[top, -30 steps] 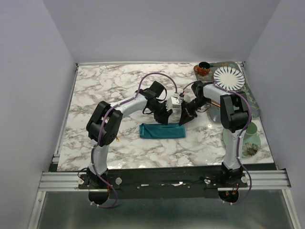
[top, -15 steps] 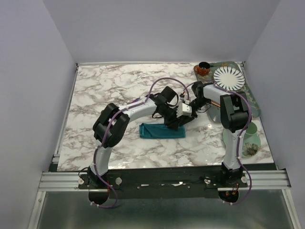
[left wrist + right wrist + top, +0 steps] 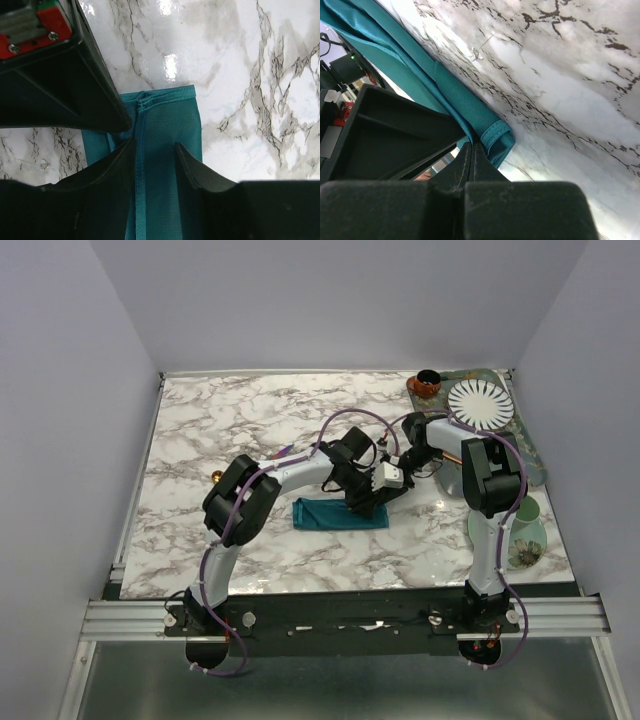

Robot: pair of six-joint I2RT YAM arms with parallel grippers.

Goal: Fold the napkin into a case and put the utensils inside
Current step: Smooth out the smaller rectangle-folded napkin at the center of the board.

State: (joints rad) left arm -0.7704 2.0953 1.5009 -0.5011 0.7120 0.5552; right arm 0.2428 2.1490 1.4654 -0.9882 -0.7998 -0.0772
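Note:
The napkin (image 3: 335, 514) lies folded into a narrow teal case in the middle of the marble table. My left gripper (image 3: 155, 150) hangs open over its right end, both fingertips over the cloth (image 3: 167, 125). My right gripper (image 3: 474, 145) is shut, its tips pinching a layer of the napkin (image 3: 445, 85) beside the rolled hem. In the top view both grippers crowd together, the left gripper (image 3: 364, 502) just ahead of the right gripper (image 3: 385, 490). A small gold piece (image 3: 216, 477) and a purple piece (image 3: 286, 452) of the utensils show by the left arm.
A tray (image 3: 532, 458) at the back right holds a white ribbed plate (image 3: 480, 403) and a brown cup (image 3: 428, 383). Copper-pink sticks (image 3: 455, 452) lie by the right arm. A pale green flowered saucer (image 3: 522, 532) sits near the right edge.
My left gripper swung right and back onto the napkin's right end, next to the right gripper, and its jaws spread wider. The right gripper stayed shut in place.

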